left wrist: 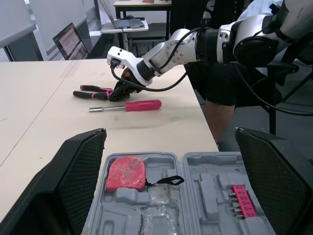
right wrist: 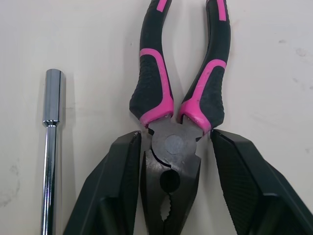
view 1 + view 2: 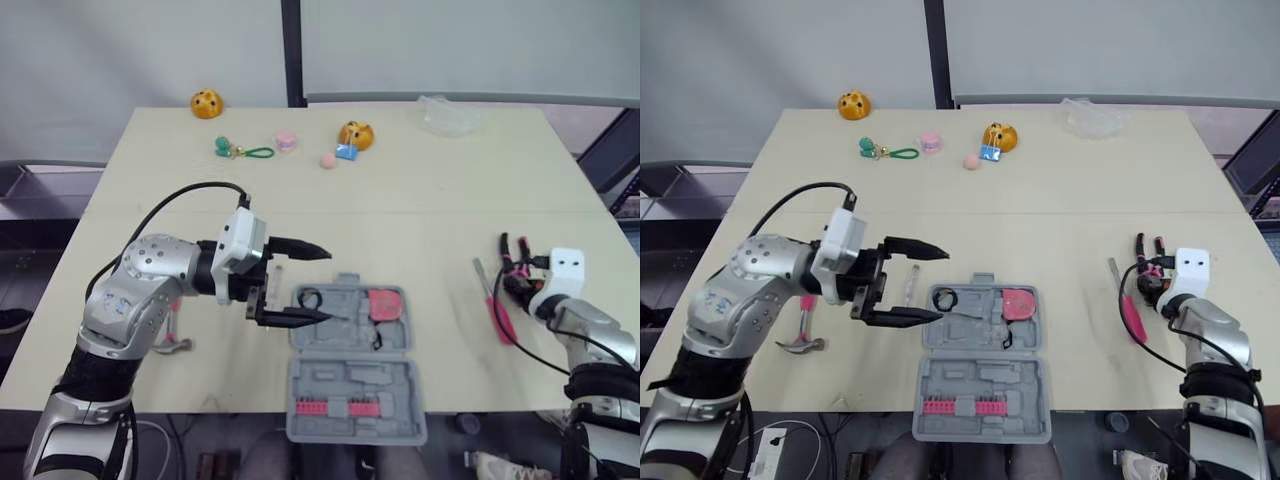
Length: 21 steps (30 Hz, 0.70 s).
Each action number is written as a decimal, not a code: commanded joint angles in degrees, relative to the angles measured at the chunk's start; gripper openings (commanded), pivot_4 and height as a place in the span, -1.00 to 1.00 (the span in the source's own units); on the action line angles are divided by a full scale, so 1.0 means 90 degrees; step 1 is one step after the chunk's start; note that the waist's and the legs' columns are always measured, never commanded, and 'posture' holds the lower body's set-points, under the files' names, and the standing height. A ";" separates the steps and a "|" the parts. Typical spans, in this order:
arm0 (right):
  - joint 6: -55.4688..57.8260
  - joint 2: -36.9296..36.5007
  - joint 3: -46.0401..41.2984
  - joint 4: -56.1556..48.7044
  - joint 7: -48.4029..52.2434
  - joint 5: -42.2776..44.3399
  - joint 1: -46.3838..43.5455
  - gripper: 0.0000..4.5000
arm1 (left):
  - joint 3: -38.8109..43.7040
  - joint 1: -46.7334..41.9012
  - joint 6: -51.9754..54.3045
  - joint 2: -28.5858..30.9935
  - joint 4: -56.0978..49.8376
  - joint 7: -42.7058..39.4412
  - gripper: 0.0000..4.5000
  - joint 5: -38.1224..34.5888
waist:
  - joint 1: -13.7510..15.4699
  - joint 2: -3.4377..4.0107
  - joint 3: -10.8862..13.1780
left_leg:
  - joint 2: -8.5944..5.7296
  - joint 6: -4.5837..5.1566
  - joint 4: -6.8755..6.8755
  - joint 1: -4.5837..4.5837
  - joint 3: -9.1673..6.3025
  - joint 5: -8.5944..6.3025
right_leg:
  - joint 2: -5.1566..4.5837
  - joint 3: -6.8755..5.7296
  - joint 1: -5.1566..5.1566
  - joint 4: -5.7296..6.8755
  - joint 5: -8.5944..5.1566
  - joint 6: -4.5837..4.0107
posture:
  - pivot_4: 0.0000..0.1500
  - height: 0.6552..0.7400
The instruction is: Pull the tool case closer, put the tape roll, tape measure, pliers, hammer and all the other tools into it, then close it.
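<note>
Left gripper was released, with its two black fingers spread wide, one farther from the robot and one nearer. It hung just at the left edge of the open tool case. The left forearm reached across the table toward the robot's right, the elbow bent and the wrist about level. The right gripper was also unclenched. It was lowered to the table at the near right side, the forearm pointing forward, and its fingers stood on both sides of the head of the pliers, very near to it. A screwdriver with a pink handle lay just beside the pliers. The case lay at the near edge of the table, with the pink tape measure inside it. The hammer lay on the table under the left arm.
</note>
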 commanded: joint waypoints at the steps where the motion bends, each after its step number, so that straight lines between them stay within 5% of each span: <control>1: 0.0063 -0.0002 -0.0192 0.0020 -0.0245 0.0029 0.0135 -0.02 | 0.0111 -0.0119 -0.0107 -0.0005 -0.0092 0.0020 1.00 0.0012 | 0.0001 0.0000 0.0000 | 0.0000 0.0000 0.0000 0.0000 0.0000 0.0000 | 0.0000 0.0000 0.0000 0.0000 0.0000 0.0000 | 1.00 1.00; 4: 0.0088 -0.0006 -0.0224 -0.0274 -0.0270 0.0060 0.0254 -0.56 | 0.0106 -0.0162 -0.0142 -0.0029 -0.0073 0.0029 1.00 0.0019 | 0.0014 0.0000 0.0000 | 0.0000 0.0000 0.0000 -0.0001 -0.0005 0.0000 | 0.0001 -0.0003 0.0000 0.0000 0.0000 0.0000 | 1.00 1.00; 16: 0.0321 -0.0446 -0.0288 -0.2154 0.0297 0.0242 0.1077 -0.57 | 0.0100 -0.0244 -0.0301 -0.0162 0.0120 0.0100 1.00 0.0110 | -0.0002 0.0012 0.0006 | 0.0001 0.0000 -0.0003 -0.0007 -0.0007 0.0000 | 0.0003 -0.0002 -0.0003 -0.0004 0.0000 0.0000 | 1.00 1.00; 21: 0.1410 -0.1238 -0.0232 -0.4564 0.1516 0.1116 0.1648 -0.57 | 0.0229 0.0070 -0.0425 0.0321 0.0303 -0.0282 1.00 0.0256 | -0.0006 0.0034 0.0017 | 0.0002 0.0000 -0.0005 -0.0008 -0.0004 0.0000 | 0.0005 0.0002 -0.0009 -0.0003 0.0000 0.0000 | 1.00 1.00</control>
